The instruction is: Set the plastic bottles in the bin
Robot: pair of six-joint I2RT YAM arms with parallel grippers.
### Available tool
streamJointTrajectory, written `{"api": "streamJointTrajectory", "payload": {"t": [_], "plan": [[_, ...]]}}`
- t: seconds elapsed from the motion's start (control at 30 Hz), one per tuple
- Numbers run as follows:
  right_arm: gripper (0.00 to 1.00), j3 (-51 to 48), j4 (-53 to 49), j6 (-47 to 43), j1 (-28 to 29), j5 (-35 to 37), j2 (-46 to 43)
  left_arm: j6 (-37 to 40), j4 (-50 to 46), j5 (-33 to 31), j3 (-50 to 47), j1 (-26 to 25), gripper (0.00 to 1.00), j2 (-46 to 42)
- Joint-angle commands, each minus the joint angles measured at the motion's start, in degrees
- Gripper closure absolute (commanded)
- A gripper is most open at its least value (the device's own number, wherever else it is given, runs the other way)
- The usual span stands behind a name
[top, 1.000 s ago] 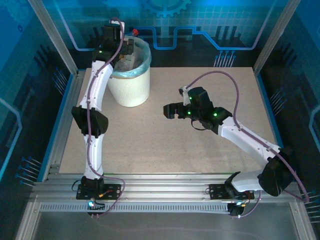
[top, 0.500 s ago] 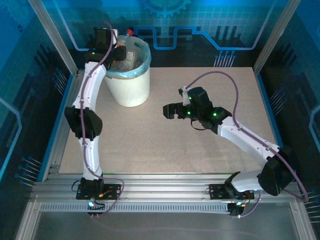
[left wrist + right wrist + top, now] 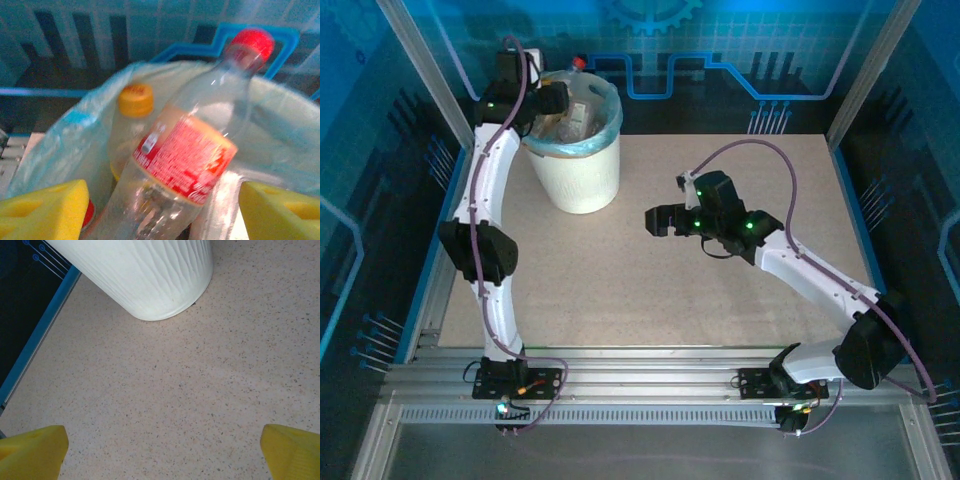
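You had the left arm stretched far forward, the left gripper (image 3: 558, 98) with its fingers (image 3: 45, 207) spread wide. The right arm lay bent low, the right gripper (image 3: 655, 221) pointing left, its fingers (image 3: 32, 452) equally parted.

Cool blue light, mostly even.
The left wrist view is blurred, its bottle (image 3: 185, 160) smeared; the desk (image 3: 200, 390) is sharp, evenly lit.
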Motion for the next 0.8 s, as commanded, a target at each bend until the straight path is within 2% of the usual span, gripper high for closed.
{"api": "streamJointTrajectory", "payload": {"t": [0.0,0.07,0.23,0.3,0.4,0.57,0.77], "plan": [[0.00,2.26,-2.74,-1.04,-0.83,2.67,-2.23,-0.41,5.82,3.56,-2.21,0.33,0.19,-9.01],[0.00,2.36,-3.57,-2.57,-1.07,4.71,-3.17,-0.40,12.09,4.26,-11.47,0.30,0.18,-15.73],[0.00,1.07,-4.36,-6.76,-3.53,9.18,-6.52,-0.62,34.29,3.22,-47.00,0.14,0.15,-40.10],[0.00,-0.27,-4.11,-8.22,-5.39,11.25,-7.79,-0.59,39.30,1.10,-59.81,0.16,0.15,-49.43],[0.00,-3.29,-2.86,-9.69,-8.63,14.95,-9.08,-2.74,41.79,-2.04,-73.51,0.08,0.16,-60.02],[0.00,-10.43,1.98,-9.24,-14.59,18.40,-11.16,-6.28,42.71,-3.65,-91.46,-1.13,0.16,-69.71],[0.00,-15.66,5.73,-7.77,-17.81,18.28,-12.18,-8.84,44.98,-8.12,-101.63,-2.76,0.16,-73.48]]}}
